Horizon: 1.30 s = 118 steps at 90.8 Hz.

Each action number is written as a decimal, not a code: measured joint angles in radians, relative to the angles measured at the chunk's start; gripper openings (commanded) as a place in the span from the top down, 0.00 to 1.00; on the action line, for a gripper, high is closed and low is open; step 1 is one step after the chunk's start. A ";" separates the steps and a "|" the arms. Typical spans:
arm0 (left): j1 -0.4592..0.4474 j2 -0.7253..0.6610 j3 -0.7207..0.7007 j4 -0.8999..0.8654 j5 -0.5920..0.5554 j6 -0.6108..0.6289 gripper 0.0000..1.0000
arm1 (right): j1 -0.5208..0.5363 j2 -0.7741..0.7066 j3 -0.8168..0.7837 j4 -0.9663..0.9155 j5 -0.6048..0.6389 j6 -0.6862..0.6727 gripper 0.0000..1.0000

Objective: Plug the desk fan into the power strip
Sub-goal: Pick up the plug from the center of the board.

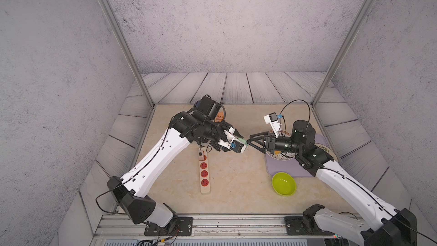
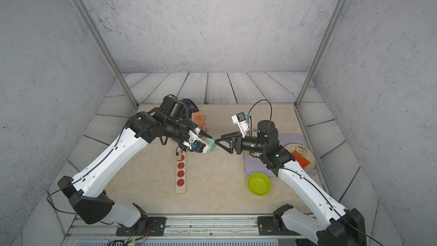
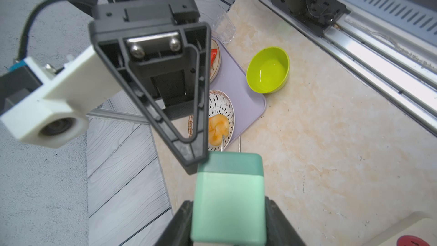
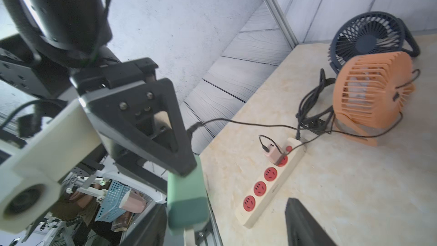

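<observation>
My left gripper [image 1: 241, 143] [image 3: 228, 214] is shut on a mint-green plug [image 1: 243, 141] [image 3: 228, 197], held above the table with its two prongs pointing at the right arm. My right gripper [image 1: 249, 139] [image 4: 227, 204] is open, and the plug's end [image 4: 185, 197] lies between its jaws, close to one finger. The cream power strip [image 1: 204, 173] [image 4: 272, 185] lies flat below, with a pink adapter [image 4: 274, 152] in the end socket and three red sockets free. A dark blue fan [image 4: 369, 39] and an orange fan [image 4: 373, 93] stand at the back left; which one owns the plug's cord I cannot tell.
A lime-green bowl [image 1: 283, 183] sits front right beside a lilac mat [image 3: 250, 105] carrying a patterned plate [image 3: 227, 105] with food. A clear glass [image 3: 224, 27] stands by the mat. Black cords [image 4: 307, 105] lie tangled between the fans and the strip.
</observation>
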 measured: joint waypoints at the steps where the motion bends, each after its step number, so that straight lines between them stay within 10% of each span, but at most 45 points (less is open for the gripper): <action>1: -0.001 0.000 0.000 0.002 0.004 -0.005 0.87 | 0.002 0.002 0.000 0.009 -0.003 0.005 0.29; 20: -0.003 0.020 0.000 0.056 0.027 -0.080 0.88 | 0.032 0.031 0.006 0.077 -0.047 0.065 0.35; 44: -0.003 0.040 0.006 0.088 0.030 -0.107 0.88 | 0.055 0.061 0.006 0.083 -0.071 0.097 0.72; 79: -0.004 0.040 0.006 0.097 0.031 -0.085 0.87 | 0.051 0.026 -0.008 0.075 -0.053 0.126 0.65; 86: -0.004 0.040 0.006 0.097 0.038 -0.085 0.86 | 0.051 0.018 -0.016 0.081 -0.050 0.135 0.82; 91: -0.004 0.039 0.005 0.098 0.033 -0.077 0.77 | 0.050 0.016 -0.023 0.093 -0.050 0.156 1.00; 105: -0.003 0.038 0.005 0.097 0.034 -0.062 0.36 | 0.047 0.001 -0.056 0.188 -0.061 0.203 1.00; 118: -0.002 0.038 0.008 0.061 0.076 -0.037 0.17 | 0.041 0.011 -0.105 0.327 -0.116 0.253 1.00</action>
